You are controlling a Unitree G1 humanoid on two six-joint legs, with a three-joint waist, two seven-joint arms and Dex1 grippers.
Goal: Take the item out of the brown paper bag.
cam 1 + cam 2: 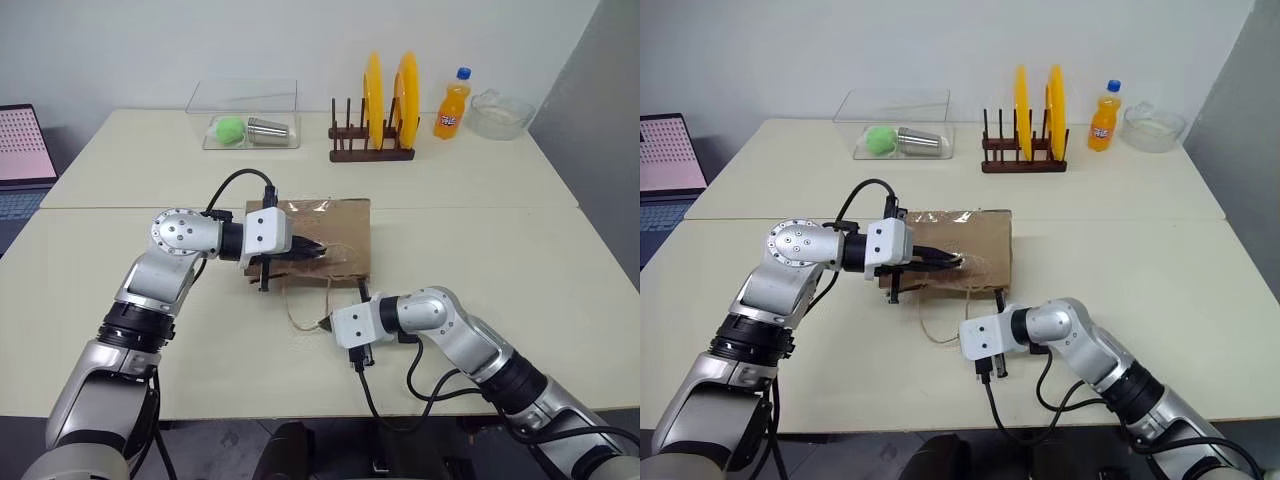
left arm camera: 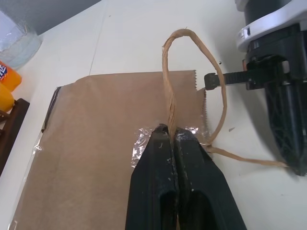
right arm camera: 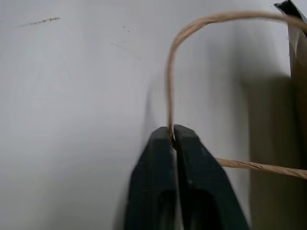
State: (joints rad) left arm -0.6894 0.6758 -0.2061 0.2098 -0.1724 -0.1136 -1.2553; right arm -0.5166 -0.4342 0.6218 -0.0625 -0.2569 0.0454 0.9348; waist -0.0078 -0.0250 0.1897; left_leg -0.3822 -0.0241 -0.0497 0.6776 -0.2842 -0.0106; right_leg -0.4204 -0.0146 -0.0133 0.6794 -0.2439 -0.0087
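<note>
The brown paper bag (image 1: 322,235) lies flat on the cream counter (image 1: 520,250), its open, zigzag-cut mouth toward the robot, and everything else sits behind it: a wooden plate rack (image 1: 372,148) with 2 yellow plates (image 1: 405,98), an orange soda bottle (image 1: 452,104) and a glass bowl (image 1: 500,114) beyond the bag's far right corner, and a clear box (image 1: 250,112) holding a green ball (image 1: 230,129) and a metal cup (image 1: 268,130) beyond its far left corner. A laptop (image 1: 25,145) stands well off to the bag's left. Nothing lies between the bag and either arm. The left tool (image 2: 171,136) is over the bag's near edge, fingers together and clamped on the upper cord handle (image 2: 169,81) beside a patch of clear tape (image 2: 144,141). The right tool (image 3: 172,134) is just in front of the bag's mouth, fingers pinched on the lower cord handle (image 3: 169,86), low over the counter. Both forearms reach inward, the left pointing right and the right pointing left. The item cannot be made out.
</note>
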